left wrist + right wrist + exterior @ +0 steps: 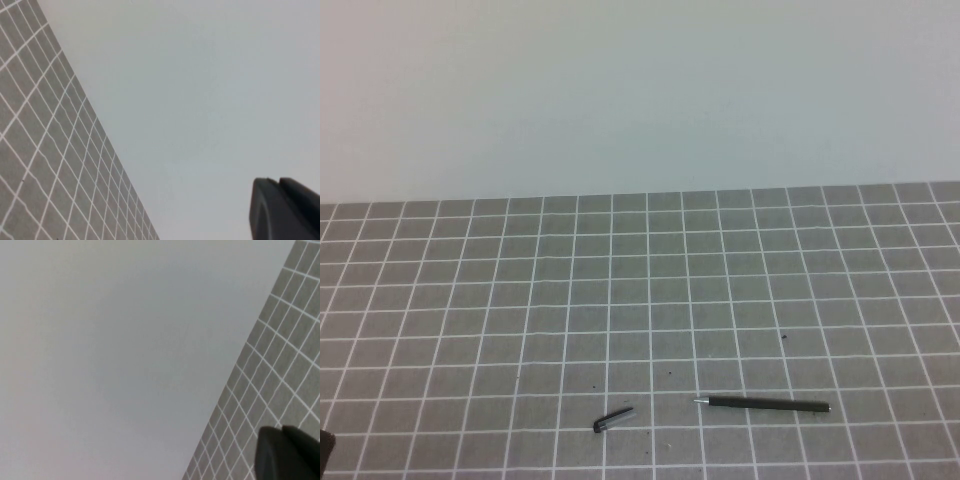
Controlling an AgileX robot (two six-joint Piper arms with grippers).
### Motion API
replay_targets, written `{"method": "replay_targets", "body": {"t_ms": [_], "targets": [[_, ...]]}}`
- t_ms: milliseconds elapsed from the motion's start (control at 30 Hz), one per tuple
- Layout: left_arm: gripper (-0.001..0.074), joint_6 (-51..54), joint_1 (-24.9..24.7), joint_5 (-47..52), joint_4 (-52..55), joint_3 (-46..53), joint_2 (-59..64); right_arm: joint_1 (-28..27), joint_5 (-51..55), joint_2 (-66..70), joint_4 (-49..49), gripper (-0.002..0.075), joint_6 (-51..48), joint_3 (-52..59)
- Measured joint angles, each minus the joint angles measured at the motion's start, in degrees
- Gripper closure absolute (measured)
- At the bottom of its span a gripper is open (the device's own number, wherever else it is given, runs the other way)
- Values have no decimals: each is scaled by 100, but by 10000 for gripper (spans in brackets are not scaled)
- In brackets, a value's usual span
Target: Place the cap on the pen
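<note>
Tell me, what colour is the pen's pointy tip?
Silver, on the black pen; the high view shows it best.

On the gridded mat (470, 300), the pen (765, 404) lies near the front edge, right of centre, tip pointing left toward the cap (614, 419), which rests apart, slightly nearer, tilted; a wall (640, 90) stands behind.

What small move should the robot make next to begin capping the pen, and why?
Probably lower the left pincer toward the cap. The cap lies apart from the pen, to the left of its silver tip, so both need lifting. Each pincer shows only at the edge of its wrist view, the right pincer too, aimed past the grid mat, far from both.
</note>
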Motion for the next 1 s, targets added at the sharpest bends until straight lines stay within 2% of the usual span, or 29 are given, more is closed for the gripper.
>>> {"method": "replay_targets", "body": {"t_ms": [67,200,267,333,500,600,833,1000], "targets": [[738,0,0,0,0,0,0,0,-11,0,165,729,0,0],[738,31,0,146,-285,-11,0,0,-37,0,1114,729,-11,0],[738,264,0,357,-651,0,0,0,-40,0,1319,729,-128,0],[738,928,0,602,-989,-50,0,0,1,0,1386,729,-454,0],[739,3302,0,741,-1520,-788,0,0,79,10,1406,729,-1905,-590],[739,4226,0,742,-1548,-1172,0,0,88,10,1406,729,-3053,-1063],[739,5064,0,621,-1557,-1780,0,0,112,10,1415,729,-4720,-2177],[739,5546,0,644,-1557,-2000,517,0,634,532,1415,729,-5825,-2760]]}}
